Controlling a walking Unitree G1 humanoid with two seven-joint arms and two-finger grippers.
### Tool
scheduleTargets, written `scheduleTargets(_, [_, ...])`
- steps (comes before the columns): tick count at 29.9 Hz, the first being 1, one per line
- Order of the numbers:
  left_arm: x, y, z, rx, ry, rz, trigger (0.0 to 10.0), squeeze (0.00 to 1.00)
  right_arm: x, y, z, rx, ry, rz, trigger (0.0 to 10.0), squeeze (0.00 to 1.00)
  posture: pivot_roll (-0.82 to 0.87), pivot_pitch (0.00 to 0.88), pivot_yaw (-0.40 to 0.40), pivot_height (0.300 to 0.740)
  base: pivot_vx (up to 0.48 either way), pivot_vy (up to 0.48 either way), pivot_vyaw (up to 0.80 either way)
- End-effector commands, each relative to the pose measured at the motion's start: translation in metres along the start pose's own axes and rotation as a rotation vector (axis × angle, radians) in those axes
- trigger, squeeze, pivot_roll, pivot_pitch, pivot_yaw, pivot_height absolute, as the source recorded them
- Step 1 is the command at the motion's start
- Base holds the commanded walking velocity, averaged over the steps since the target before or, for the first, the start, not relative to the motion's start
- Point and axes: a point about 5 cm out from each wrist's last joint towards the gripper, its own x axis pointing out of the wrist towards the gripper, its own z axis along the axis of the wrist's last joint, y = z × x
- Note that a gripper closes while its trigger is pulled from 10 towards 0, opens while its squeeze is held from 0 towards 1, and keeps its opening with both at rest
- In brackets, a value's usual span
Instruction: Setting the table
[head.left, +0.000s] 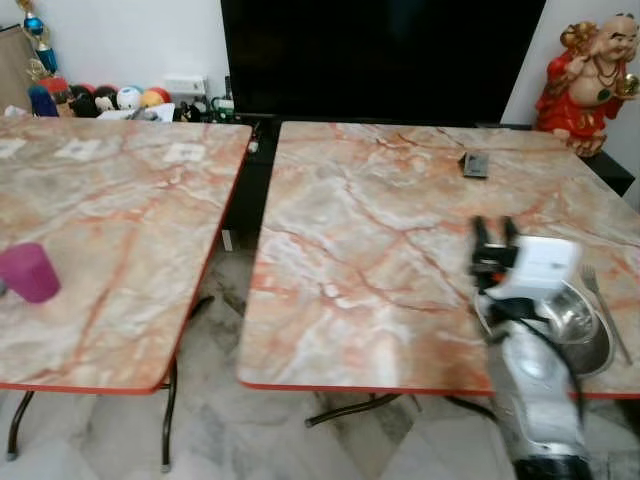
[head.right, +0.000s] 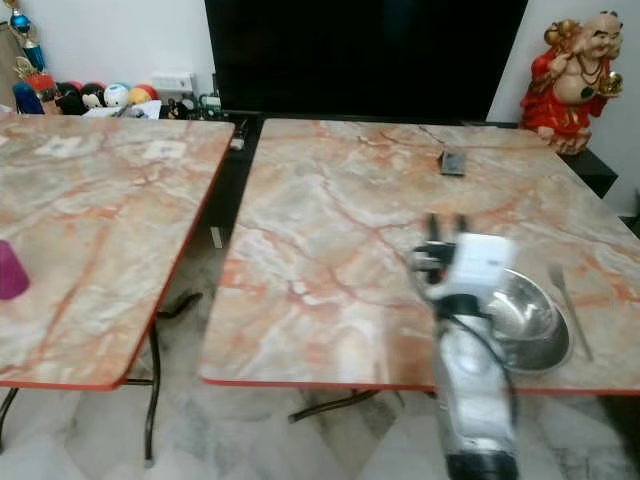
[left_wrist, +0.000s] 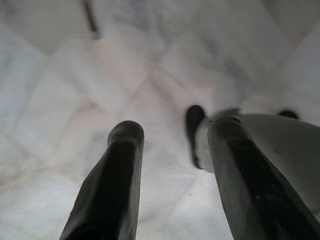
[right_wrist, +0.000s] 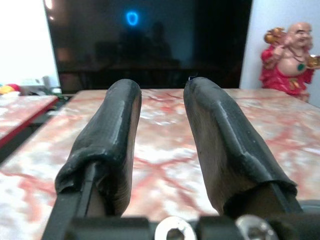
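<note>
Fork (head.left: 605, 310) lying flat beside the steel bowl (head.left: 565, 325), just right of the right gripper (head.left: 494, 233) fingers, long side running from the near table edge toward the far wall, prongs at the far end. Fingers a little apart, holding nothing, raised over the marble table (head.left: 370, 250) with lots of bare top ahead. Black TV (head.left: 380, 55) and red statue (head.left: 590, 75) past the far edge; left gripper (left_wrist: 175, 145) open over the pale floor (left_wrist: 60, 100).

right arm (head.left: 535, 400) blurred, steel bowl (head.left: 585, 335) partly hidden behind it
</note>
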Motion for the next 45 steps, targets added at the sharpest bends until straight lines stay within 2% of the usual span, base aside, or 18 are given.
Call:
scheduleTargets(1, [0.0,-0.008,-0.006,-0.013,0.031,-0.013,10.0,0.0,-0.001,-0.011,0.002,-0.007,-0.004,-0.034,10.0,0.0,-0.04,0.077,-0.018,0.74,0.0,0.48,0.0])
scheduleTargets(14, [-0.004,-0.012,-0.019,-0.017,0.053,-0.015,10.0,0.0,0.0,-0.005,0.002,-0.002,-0.001,-0.016,10.0,0.0,-0.04,0.083,-0.021,0.74,0.0,0.48,0.0])
scheduleTargets(15, [-0.004,-0.012,-0.019,-0.016,0.052,-0.015,10.0,0.0,0.0,-0.005,0.002,0.0,-0.001,-0.014,10.0,0.06,-0.04,0.083,-0.021,0.74,0.0,0.48,0.0])
scheduleTargets(16, [-0.004,-0.012,-0.018,-0.016,0.049,-0.015,10.0,0.0,-0.001,-0.005,0.002,0.001,0.0,-0.013,10.0,0.29,-0.03,0.084,-0.022,0.74,0.0,0.48,0.0])
scheduleTargets(17, [-0.003,-0.011,-0.017,-0.017,0.045,-0.015,10.0,0.0,-0.001,-0.005,0.002,0.002,0.0,-0.013,10.0,0.43,-0.04,0.085,-0.022,0.74,0.0,0.48,0.0])
scheduleTargets(18, [-0.003,-0.01,-0.015,-0.016,0.042,-0.015,10.0,0.0,-0.001,-0.005,0.002,0.003,0.0,-0.013,10.0,0.48,-0.04,0.086,-0.022,0.74,0.0,0.48,0.0])
scheduleTargets(20, [-0.003,-0.009,-0.013,-0.015,0.036,-0.016,10.0,0.0,-0.001,-0.005,0.002,0.004,0.0,-0.013,10.0,0.48,-0.04,0.086,-0.022,0.74,0.0,0.48,0.0])
scheduleTargets(22, [-0.002,-0.009,-0.012,-0.015,0.032,-0.016,10.0,0.0,-0.001,-0.005,0.002,0.003,0.0,-0.014,10.0,0.43,-0.03,0.088,-0.022,0.74,0.0,0.48,0.0])
scheduleTargets(23, [-0.002,-0.009,-0.011,-0.015,0.031,-0.016,10.0,0.0,-0.001,-0.005,0.002,0.003,0.0,-0.014,10.0,0.35,-0.03,0.088,-0.022,0.74,0.0,0.48,0.0])
scheduleTargets(24, [-0.002,-0.009,-0.011,-0.015,0.03,-0.017,10.0,0.0,-0.001,-0.005,0.002,0.002,0.0,-0.014,10.0,0.1,-0.03,0.088,-0.022,0.74,0.0,0.48,0.0])
scheduleTargets(25, [-0.001,-0.01,-0.01,-0.014,0.029,-0.017,10.0,0.0,-0.001,-0.004,0.002,0.002,0.001,-0.014,10.0,0.0,-0.03,0.088,-0.022,0.74,0.0,0.48,0.0])
scheduleTargets(36, [-0.002,-0.014,-0.013,-0.013,0.038,-0.019,10.0,0.0,-0.001,-0.003,0.001,0.004,0.006,-0.011,10.0,0.0,-0.03,0.088,-0.022,0.74,0.0,0.48,0.0])
scheduleTargets(45, [-0.002,-0.011,-0.012,-0.013,0.035,-0.017,10.0,0.0,-0.001,-0.002,0.0,0.005,0.007,-0.007,10.0,0.0,-0.03,0.085,-0.023,0.74,0.0,0.48,0.0])
